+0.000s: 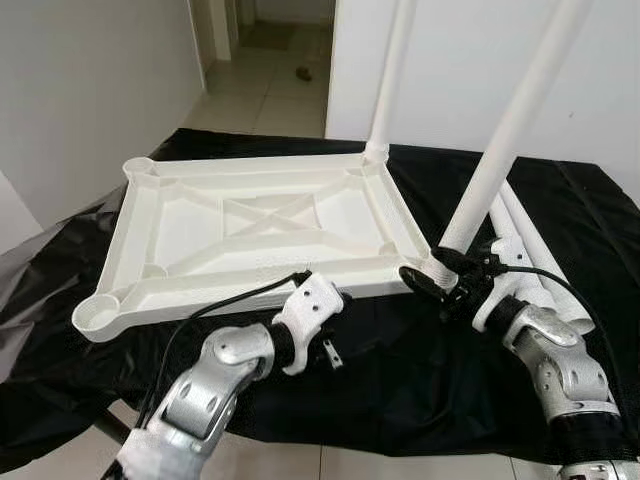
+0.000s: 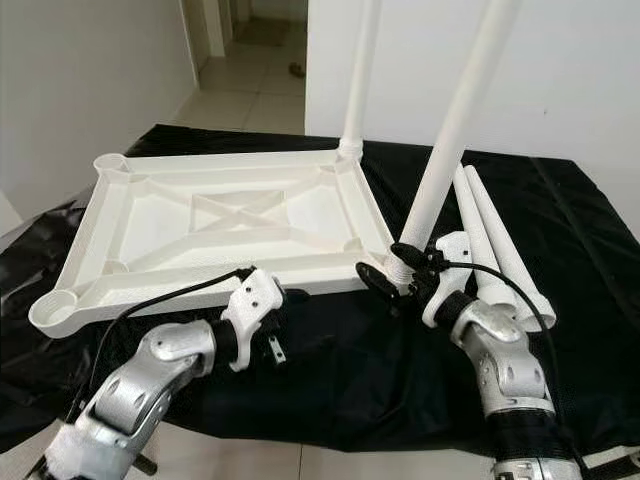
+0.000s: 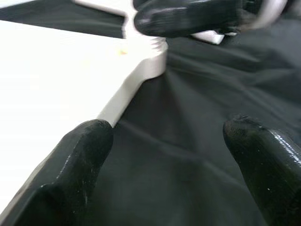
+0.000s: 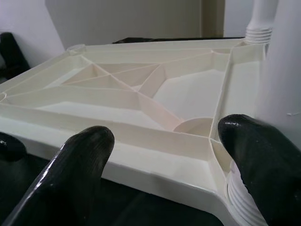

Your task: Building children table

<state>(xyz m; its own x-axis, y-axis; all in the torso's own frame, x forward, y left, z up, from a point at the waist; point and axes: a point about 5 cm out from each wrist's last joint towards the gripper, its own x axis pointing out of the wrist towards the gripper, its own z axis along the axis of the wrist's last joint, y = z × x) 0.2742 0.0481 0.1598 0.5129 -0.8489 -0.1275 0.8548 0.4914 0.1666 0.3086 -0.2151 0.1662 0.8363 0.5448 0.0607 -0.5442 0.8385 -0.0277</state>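
Because the white tabletop [image 1: 270, 225] lies underside up on the black cloth [image 1: 400, 370], its corner sockets face the ceiling, and the left gripper [image 1: 318, 310], fingers spread and empty, moves at the near edge. The right gripper [image 1: 440, 283] straddles the near leg [image 1: 500, 150] at its threaded base, seemingly seating it. Beyond stands a fitted leg [image 1: 392, 75]; spare legs [image 1: 530, 255] lie at the right.

No legible text, labels, brands, numbers or signs.
The upturned white tabletop [image 1: 260, 225], the white legs [image 1: 500, 150] and the black cloth [image 1: 420, 370] under them carry plain, unmarked surfaces; the silver arms bear no readable marking at this sharpness.
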